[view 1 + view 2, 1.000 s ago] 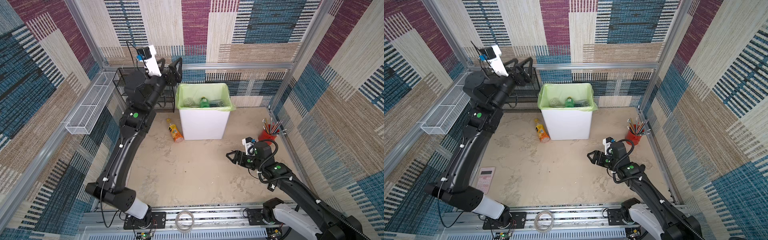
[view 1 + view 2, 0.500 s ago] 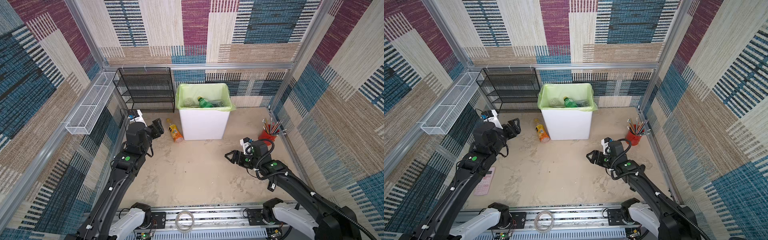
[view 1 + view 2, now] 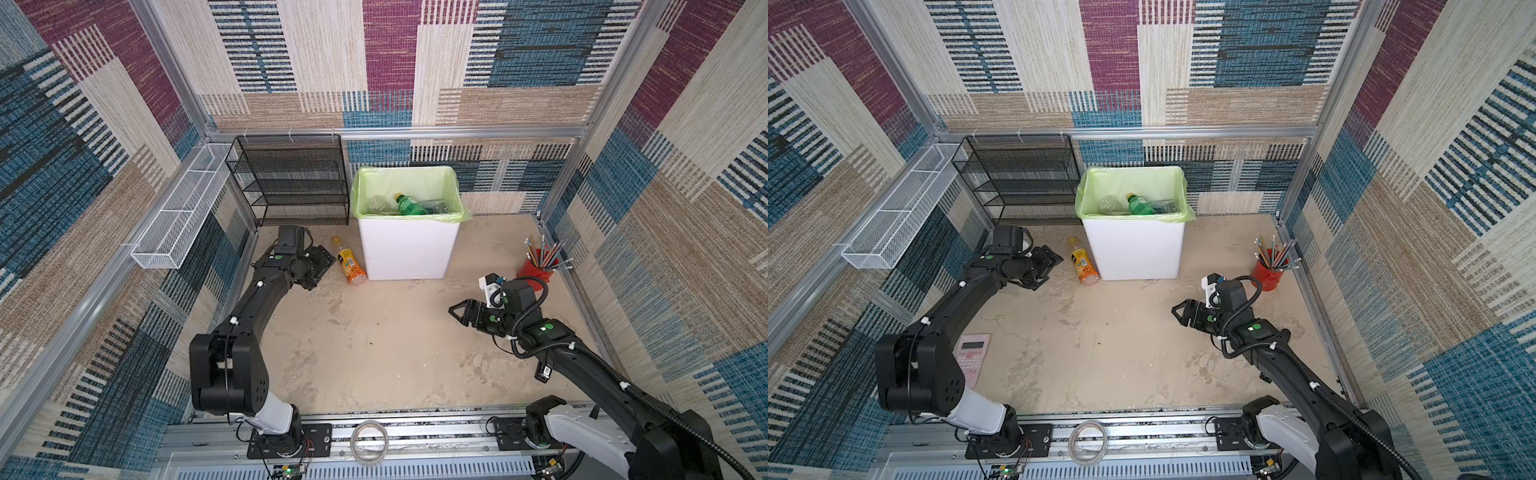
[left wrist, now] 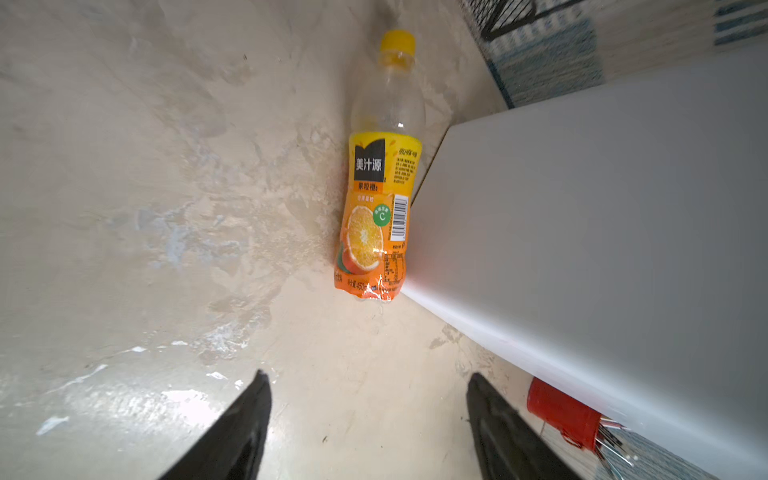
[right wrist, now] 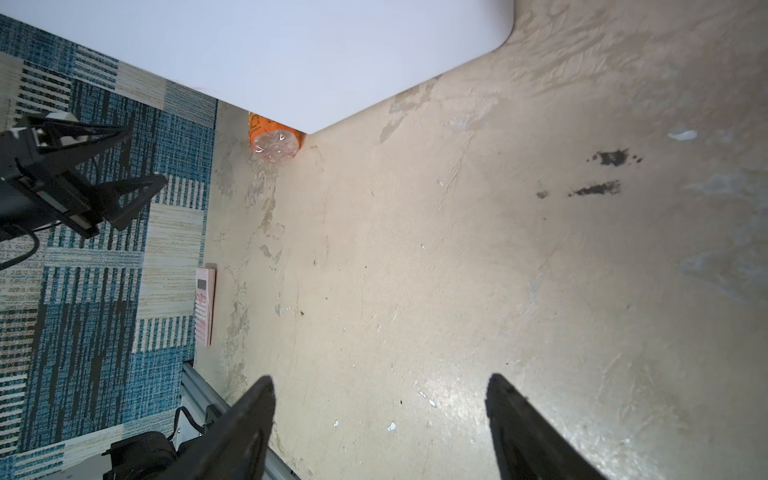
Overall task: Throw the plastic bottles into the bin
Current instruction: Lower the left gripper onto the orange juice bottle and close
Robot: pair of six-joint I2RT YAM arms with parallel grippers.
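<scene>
Orange-labelled clear plastic bottle lies against tall white bin; spread, empty left hand could wedge it tighter.

We see a beige, scuffed table filling the middle of both top views. At upper centre the white bin stands on it, with a light-green bag folded over the rim. Just left of the bin an orange-labelled bottle lies on its side, yellow cap pointing up the frame, its base end against the bin's wall. A black mesh rack stands at the upper left and a red cup of pencils at the right. In a top view, a pink calculator lies flat at the table's left edge.
</scene>
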